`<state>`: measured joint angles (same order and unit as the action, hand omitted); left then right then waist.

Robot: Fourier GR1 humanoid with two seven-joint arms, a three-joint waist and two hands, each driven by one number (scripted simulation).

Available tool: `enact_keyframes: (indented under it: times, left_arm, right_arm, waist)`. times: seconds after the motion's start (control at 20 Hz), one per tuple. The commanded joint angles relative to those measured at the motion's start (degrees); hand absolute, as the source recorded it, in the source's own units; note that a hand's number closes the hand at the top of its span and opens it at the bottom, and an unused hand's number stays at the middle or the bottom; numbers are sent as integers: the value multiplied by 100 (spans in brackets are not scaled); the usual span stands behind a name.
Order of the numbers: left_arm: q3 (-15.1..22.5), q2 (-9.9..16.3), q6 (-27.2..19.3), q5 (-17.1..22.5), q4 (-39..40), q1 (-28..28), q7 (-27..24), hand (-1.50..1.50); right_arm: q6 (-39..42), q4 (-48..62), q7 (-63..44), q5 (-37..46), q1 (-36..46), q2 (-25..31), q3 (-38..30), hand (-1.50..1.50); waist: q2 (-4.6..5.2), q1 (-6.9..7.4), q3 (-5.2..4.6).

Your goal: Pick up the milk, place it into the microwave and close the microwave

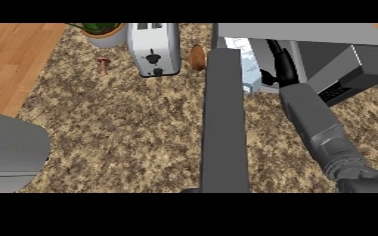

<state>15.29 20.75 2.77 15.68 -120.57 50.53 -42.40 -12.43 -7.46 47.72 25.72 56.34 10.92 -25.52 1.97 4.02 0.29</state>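
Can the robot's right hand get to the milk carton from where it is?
Probably yes. The right hand is already inside the open microwave, right beside the milk carton, and nothing stands between them. The open door hangs left of the arm.

The counter looks like rough speckled stone. The toaster is shiny metal. Smooth wood shows upper left.

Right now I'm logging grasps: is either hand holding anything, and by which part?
The right hand is at the milk carton inside the open microwave, apparently against the carton's right side; whether its fingers grip it cannot be told. No left hand shows.
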Motion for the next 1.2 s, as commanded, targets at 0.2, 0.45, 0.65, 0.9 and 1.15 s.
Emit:
enact_keyframes:
  times: [0.2, 0.45, 0.65, 0.9, 1.15]
  left_arm:
    - [650, -412, -507, -702, -9, -670, 655, -150]
    - [947, -428, -688, -1036, -290, -1078, 1457, -150]
    - [1256, -576, -739, -1323, -165, -1417, 1654, -150]
    - [1546, -701, -861, -1530, -328, -1927, 2639, -150]
    - [1278, -677, -554, -1481, 529, -2744, 2870, 150]
  right_arm:
    - [963, -113, 625, -192, -623, -39, -16, -150]
    - [1289, -290, 743, -296, -926, -180, 54, -150]
    - [1565, -620, 793, -383, -1414, -233, 183, -150]
    - [2123, -1058, 991, -452, -2141, -238, 374, -150]
    - [2649, -1770, 1152, -645, -2936, -242, 493, -150]
  waist:
    - [-147, -309, -20]
    - [-167, -348, -21]
    - [-216, -441, -28]
    - [-243, -553, -31]
    - [-270, -681, -41]
